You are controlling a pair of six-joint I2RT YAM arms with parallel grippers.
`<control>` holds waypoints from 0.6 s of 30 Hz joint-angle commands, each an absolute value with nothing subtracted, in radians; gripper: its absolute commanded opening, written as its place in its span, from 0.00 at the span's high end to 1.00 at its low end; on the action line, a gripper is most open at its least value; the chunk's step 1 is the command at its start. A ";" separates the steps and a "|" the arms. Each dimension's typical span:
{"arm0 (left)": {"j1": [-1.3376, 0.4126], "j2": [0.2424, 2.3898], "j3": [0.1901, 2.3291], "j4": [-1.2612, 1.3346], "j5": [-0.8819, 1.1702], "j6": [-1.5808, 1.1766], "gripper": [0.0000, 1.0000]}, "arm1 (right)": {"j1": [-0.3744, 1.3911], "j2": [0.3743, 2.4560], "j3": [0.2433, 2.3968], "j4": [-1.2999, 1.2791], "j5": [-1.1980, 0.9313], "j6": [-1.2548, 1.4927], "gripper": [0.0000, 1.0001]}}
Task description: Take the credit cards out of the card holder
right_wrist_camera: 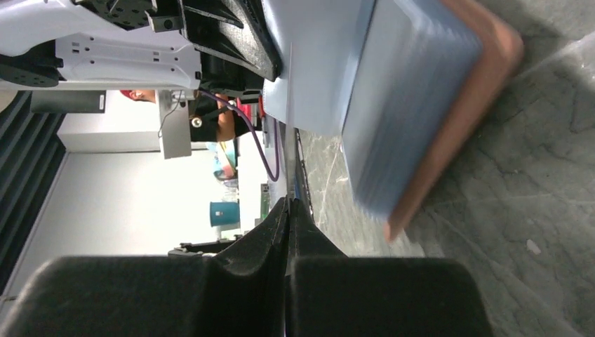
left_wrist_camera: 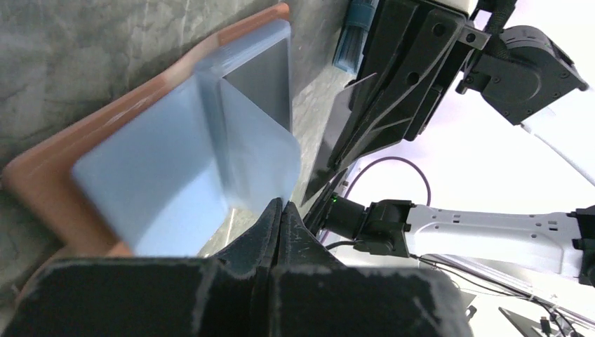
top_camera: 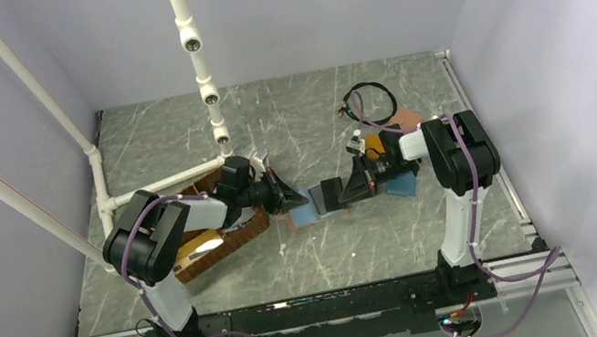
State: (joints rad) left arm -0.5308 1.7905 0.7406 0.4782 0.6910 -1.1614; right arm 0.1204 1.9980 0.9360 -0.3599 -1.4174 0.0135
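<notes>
The card holder (top_camera: 301, 216) lies open on the table between the two arms, salmon-pink outside and light blue inside. In the left wrist view one light-blue flap (left_wrist_camera: 256, 151) stands lifted off the card holder (left_wrist_camera: 63, 165), and my left gripper (left_wrist_camera: 282, 205) is shut on that flap's edge. A grey credit card (left_wrist_camera: 263, 74) shows in the pocket behind the flap. From the right, my right gripper (top_camera: 343, 192) is shut on another thin credit card (top_camera: 331, 191). In the right wrist view this credit card (right_wrist_camera: 290, 133) is edge-on above the gripper (right_wrist_camera: 289, 203), beside the card holder (right_wrist_camera: 449, 119).
A brown basket (top_camera: 229, 241) holding an orange wallet (top_camera: 197, 242) sits under the left arm. Under the right arm lies a teal-blue wallet (top_camera: 403, 185). A black cable loop (top_camera: 371, 100) lies at the back. White pipe framing (top_camera: 204, 74) rises at the back left.
</notes>
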 commanded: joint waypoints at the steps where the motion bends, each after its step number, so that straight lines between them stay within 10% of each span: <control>1: -0.531 1.776 0.752 0.456 0.688 -1.118 1.00 | 0.124 1.978 0.954 -0.405 -1.418 -0.060 1.00; 18: -0.536 1.750 1.052 -0.313 0.543 -0.923 0.90 | 0.124 1.852 0.995 -0.551 -1.344 -0.229 1.00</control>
